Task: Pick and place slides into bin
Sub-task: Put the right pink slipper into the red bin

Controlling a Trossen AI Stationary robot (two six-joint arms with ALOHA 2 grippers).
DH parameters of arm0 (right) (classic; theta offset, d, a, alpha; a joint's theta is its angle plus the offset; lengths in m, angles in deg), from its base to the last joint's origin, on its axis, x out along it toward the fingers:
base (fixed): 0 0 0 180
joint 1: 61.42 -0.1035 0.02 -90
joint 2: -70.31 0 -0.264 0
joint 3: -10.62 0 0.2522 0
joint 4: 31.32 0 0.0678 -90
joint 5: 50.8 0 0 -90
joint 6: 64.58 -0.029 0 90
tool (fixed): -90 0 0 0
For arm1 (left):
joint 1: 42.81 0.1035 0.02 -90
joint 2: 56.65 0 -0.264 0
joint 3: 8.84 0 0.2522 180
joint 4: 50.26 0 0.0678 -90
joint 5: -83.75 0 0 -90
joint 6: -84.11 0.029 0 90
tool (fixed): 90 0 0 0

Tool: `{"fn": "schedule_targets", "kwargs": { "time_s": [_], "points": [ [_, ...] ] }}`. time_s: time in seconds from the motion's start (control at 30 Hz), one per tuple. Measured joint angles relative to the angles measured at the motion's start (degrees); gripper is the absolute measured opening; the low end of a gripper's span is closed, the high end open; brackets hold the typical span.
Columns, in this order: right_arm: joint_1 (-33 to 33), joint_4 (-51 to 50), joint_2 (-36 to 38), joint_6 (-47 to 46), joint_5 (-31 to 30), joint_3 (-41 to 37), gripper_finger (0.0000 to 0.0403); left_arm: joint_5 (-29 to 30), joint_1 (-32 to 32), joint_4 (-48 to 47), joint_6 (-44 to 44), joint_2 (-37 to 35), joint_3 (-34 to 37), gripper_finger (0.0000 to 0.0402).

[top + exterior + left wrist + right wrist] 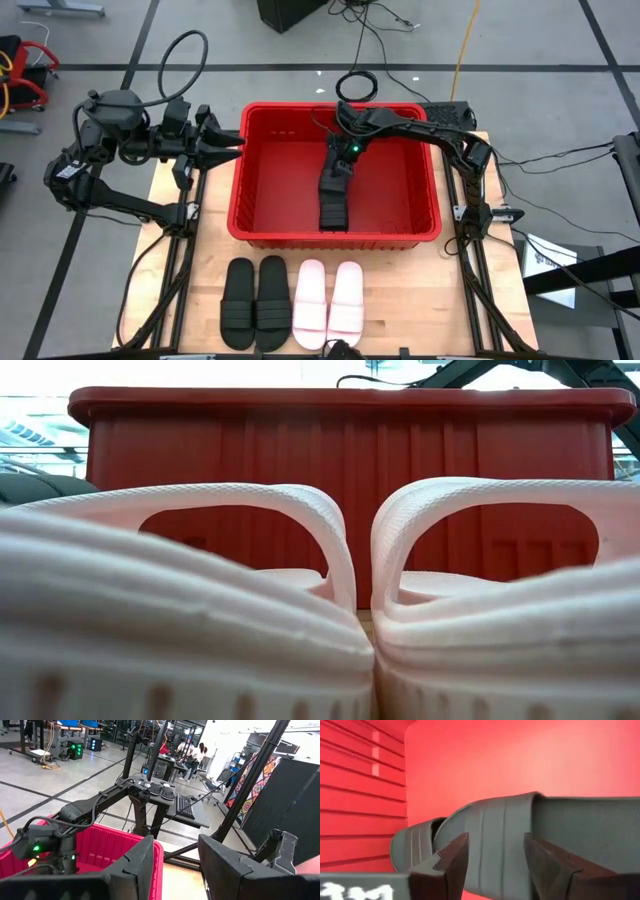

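Two black slides (490, 825) (417, 842) lie stacked on the floor of the red bin (430, 205), seen from above as one dark shape (333, 205). My right gripper (496, 840) hangs open inside the bin just over the nearer slide's ribbed strap, one finger to each side of it. My left gripper (235, 148) waits open and level at the bin's left rim. In front of the bin, two more black slides (255, 302) and two pale pink slides (329, 300) lie flat on the table in a row.
The bin's tall ribbed wall (360, 795) stands close beside my right gripper. The pink slides (200, 590) fill the low view, with the bin's near wall (350, 430) behind them. Cables and a black box (445, 108) lie past the table's far edge.
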Motion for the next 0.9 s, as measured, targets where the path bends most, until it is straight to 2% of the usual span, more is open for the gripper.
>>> {"fn": "schedule_targets", "kwargs": {
  "time_s": [0.17,0.5,0.67,0.9],
  "points": [
    [0.2,1.0,0.5,0.0,-4.5,0.0,0.0184,0.0,0.0,-0.8,0.0,0.0,0.0,0.0152],
    [1.5,5.5,4.9,-2.2,-4.8,0.0,0.018,0.0,0.0,-1.0,-0.1,0.0,0.0,0.0152],
    [1.4,12.0,11.7,-3.1,-11.1,0.0,0.0176,0.0,0.0,-0.9,0.3,0.0,0.0,0.0152],
    [0.9,29.9,21.9,-7.2,-22.7,0.0,0.0175,0.0,0.0,-0.7,1.2,0.0,0.0,0.0152]
  ]
}}
